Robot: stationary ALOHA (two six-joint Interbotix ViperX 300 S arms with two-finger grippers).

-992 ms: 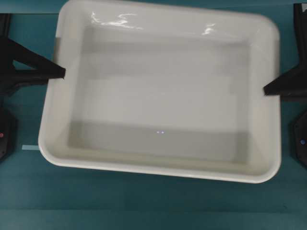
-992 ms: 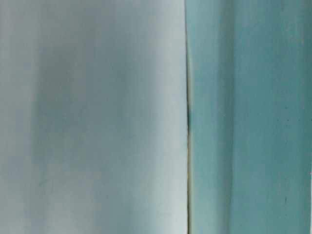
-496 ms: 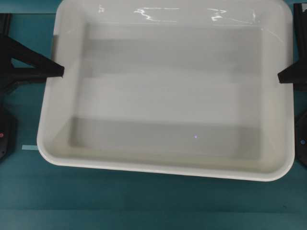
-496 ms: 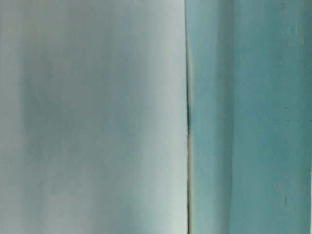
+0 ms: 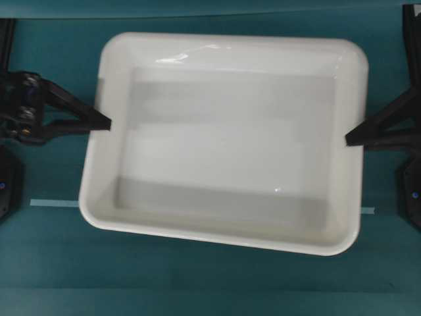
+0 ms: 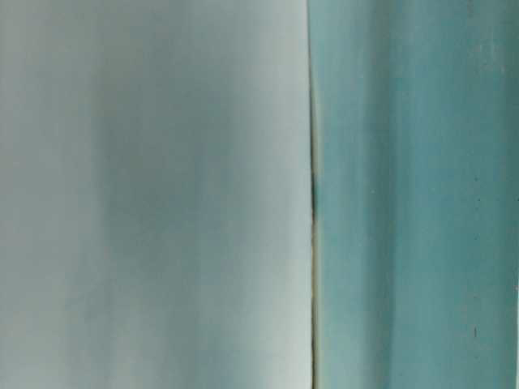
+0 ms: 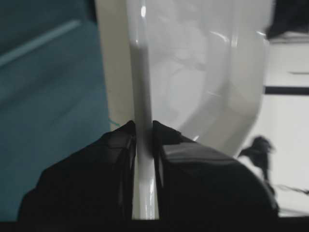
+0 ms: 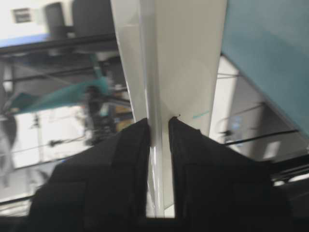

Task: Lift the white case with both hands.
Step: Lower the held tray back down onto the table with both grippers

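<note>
Since 0.5 s ago the white case (image 5: 227, 141) looks smaller in the overhead view and sits further from the top edge, its whole far rim now in frame; both tool tips have shifted inward with it. Left tool (image 5: 105, 124) is clamped on the case's left rim: the left wrist view shows its 2 black fingers (image 7: 118, 159) pressed on either side of the thin white edge (image 7: 143, 145). Right tool (image 5: 350, 139) is clamped on the right rim the same way, fingers (image 8: 130, 159) pinching the wall from both sides in the right wrist view. Both tools reach in level from the sides, roughly opposite each other near mid-length of the short sides. The case is slightly skewed in the overhead view, near left corner lower in frame than the far right. Its inside is bare and glossy, with glare on the far wall. Teal desk (image 5: 197, 283) shows all round it, and a pale tape strip (image 5: 54, 203) pokes out at both sides under the case's near end. Table-level view is only a blurred whitish surface (image 6: 154, 194) beside teal; cannot tell what it shows.
</note>
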